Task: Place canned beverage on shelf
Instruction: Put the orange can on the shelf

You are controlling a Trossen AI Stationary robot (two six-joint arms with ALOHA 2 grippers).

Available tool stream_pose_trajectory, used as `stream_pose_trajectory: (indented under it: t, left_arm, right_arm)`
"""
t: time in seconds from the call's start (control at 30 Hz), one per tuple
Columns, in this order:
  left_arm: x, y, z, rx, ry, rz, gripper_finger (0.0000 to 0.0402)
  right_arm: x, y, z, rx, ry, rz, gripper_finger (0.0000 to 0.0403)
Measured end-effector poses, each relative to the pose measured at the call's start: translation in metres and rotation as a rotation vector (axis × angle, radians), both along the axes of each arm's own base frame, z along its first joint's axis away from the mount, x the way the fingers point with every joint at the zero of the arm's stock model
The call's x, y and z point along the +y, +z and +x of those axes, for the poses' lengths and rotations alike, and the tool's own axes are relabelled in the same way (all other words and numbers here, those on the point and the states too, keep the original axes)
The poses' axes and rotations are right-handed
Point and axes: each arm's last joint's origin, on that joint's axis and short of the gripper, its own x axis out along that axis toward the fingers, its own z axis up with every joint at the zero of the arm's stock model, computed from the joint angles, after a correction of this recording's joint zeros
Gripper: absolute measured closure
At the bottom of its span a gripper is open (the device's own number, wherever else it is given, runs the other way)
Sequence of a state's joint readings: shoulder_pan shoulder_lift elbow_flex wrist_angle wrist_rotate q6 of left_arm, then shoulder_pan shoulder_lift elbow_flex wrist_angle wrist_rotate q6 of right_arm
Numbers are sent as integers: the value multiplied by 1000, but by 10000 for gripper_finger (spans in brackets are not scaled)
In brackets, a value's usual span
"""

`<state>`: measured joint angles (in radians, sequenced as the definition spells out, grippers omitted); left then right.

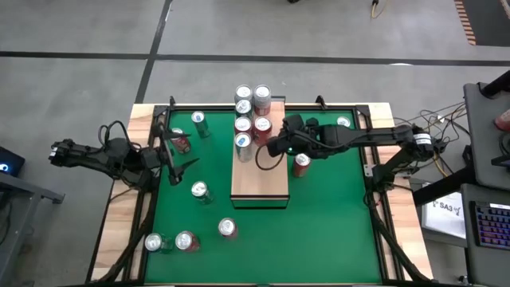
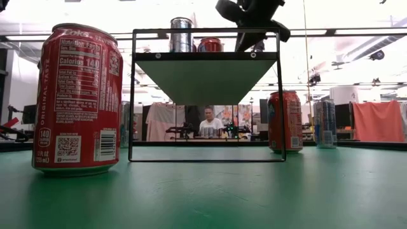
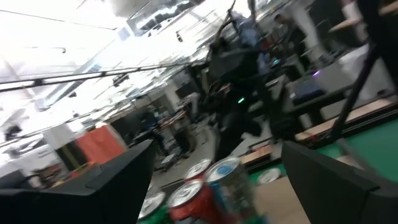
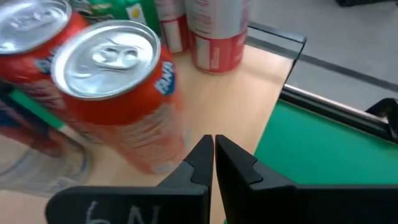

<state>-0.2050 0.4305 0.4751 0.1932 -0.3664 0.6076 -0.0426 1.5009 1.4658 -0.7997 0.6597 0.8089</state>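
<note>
The shelf (image 1: 259,179) is a long pale wooden board on a low dark frame (image 2: 206,63) in the middle of the green table. Several cans stand upright on its far end (image 1: 252,112); nearest is a silver can. My right gripper (image 1: 275,147) hangs shut and empty above the board, just beside an orange can (image 4: 214,155). In the low view it is above the shelf top (image 2: 254,25). My left gripper (image 1: 171,155) waits open at the table's left, its fingers (image 3: 217,186) pointing toward the shelf.
Loose cans stand on the green surface: two at the far left (image 1: 191,131), one left of the shelf (image 1: 201,191), three near the front (image 1: 187,239), one right of the shelf (image 1: 300,165), one at the far right (image 1: 343,123). The shelf's near half is bare.
</note>
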Motion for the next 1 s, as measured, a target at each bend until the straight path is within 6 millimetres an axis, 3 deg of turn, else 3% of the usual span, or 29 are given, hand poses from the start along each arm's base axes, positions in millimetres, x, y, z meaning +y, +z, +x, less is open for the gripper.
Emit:
stream_pose_trajectory:
  t: [0.3,0.43,0.77,1.0]
  left_arm:
    - [-3,-14,9,115,-73,-148,102]
    - [-4,-19,13,158,-79,-224,148]
    - [-4,-17,14,140,-80,-229,294]
    - [-4,-17,14,142,-78,-228,356]
  right_arm:
    - [-7,-2,2,44,42,-19,394]
    - [-7,1,8,13,73,-49,394]
    - [-8,-3,21,-13,121,-88,394]
    - [-8,-5,23,-18,115,-74,394]
